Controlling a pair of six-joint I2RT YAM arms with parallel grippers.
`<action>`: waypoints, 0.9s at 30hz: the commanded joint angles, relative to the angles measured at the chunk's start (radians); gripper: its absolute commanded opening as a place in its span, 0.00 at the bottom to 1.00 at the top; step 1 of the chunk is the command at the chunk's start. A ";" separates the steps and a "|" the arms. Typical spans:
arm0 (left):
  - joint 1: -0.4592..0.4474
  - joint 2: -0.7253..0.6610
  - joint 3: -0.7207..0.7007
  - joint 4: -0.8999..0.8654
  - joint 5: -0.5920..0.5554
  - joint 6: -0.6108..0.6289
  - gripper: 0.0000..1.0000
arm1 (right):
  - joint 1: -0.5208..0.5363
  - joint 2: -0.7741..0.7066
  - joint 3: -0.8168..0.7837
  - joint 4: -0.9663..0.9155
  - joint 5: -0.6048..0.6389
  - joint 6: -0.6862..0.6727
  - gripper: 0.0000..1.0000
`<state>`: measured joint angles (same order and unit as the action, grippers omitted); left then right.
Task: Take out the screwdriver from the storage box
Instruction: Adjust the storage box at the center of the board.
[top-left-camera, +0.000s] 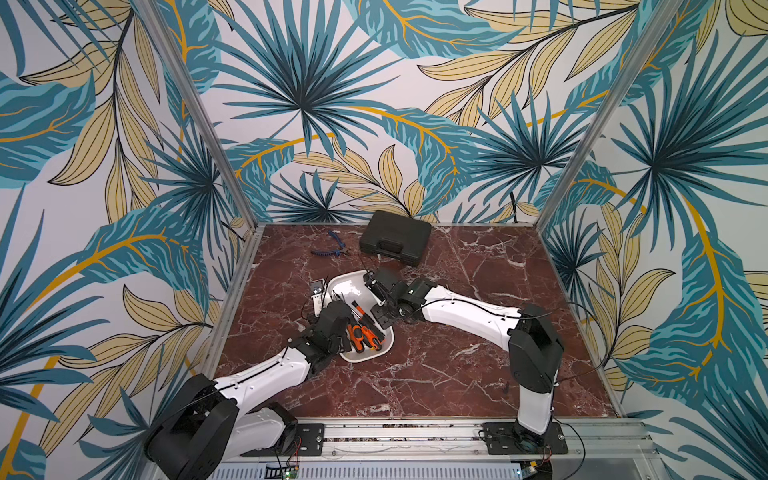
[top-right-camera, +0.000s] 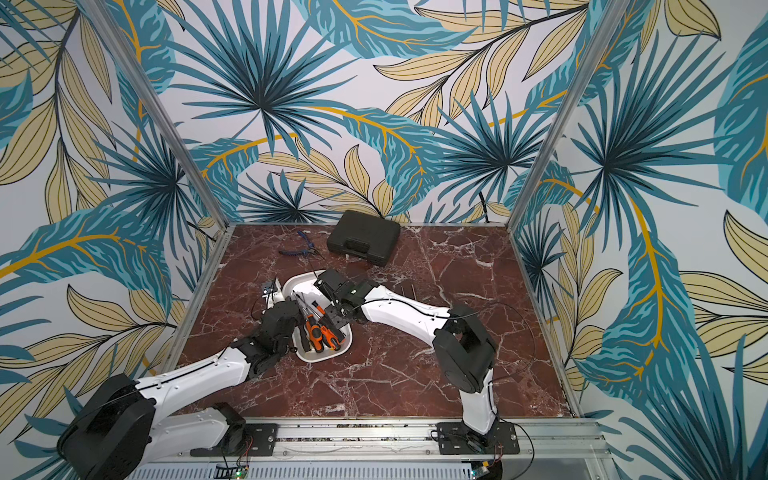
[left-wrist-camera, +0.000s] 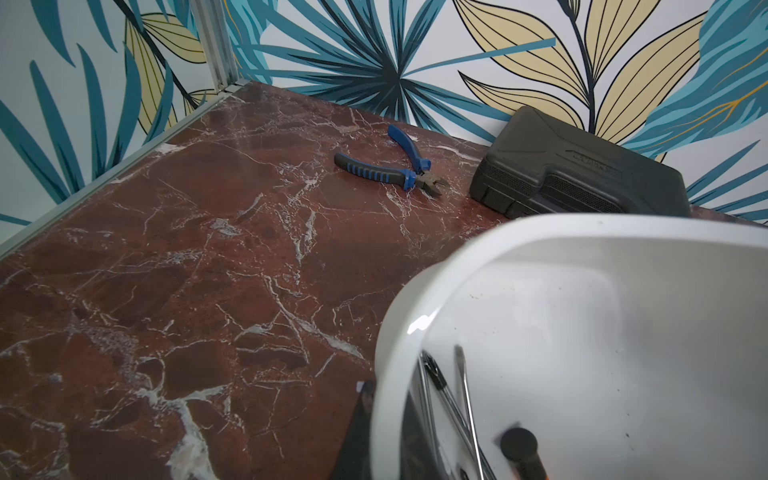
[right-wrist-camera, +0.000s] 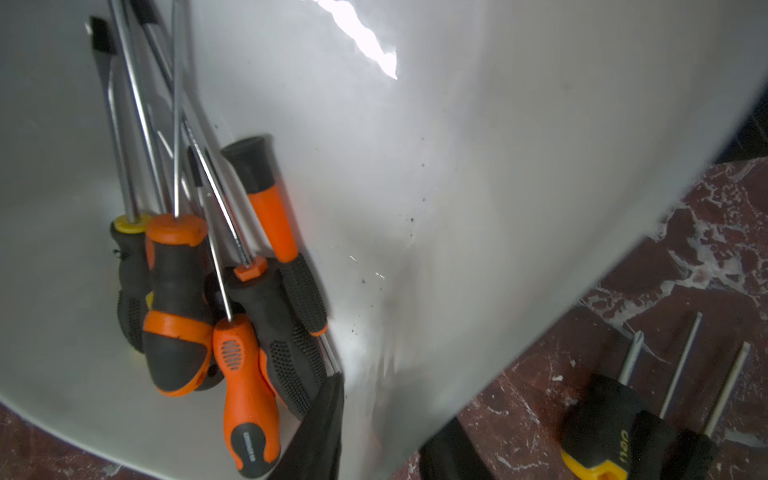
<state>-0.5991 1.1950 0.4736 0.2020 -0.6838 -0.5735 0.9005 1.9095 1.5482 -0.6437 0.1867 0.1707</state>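
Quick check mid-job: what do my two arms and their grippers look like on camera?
Both the left arm and right arm have glossy white link shells with matte black joint housings and thin black cables running along them. The left gripper and right gripper are black; no markings readable.

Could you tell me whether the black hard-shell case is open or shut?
Shut: the black hard-shell case lies flat, lid closed, in both top views.

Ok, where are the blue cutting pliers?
The pliers lie far back on the table in both top views, left of the black case, beyond the storage box.
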 joint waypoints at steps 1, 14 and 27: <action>-0.011 -0.012 0.020 0.083 0.033 -0.012 0.00 | 0.025 -0.063 -0.010 0.004 -0.032 -0.017 0.32; -0.008 -0.014 0.020 0.086 0.038 -0.012 0.00 | 0.025 -0.075 -0.032 -0.028 -0.004 -0.011 0.34; -0.005 -0.014 0.020 0.083 0.040 -0.011 0.00 | 0.044 -0.126 -0.070 -0.005 -0.122 -0.035 0.35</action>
<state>-0.6025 1.1950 0.4736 0.2146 -0.6437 -0.5732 0.9245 1.8191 1.5078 -0.6708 0.1246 0.1562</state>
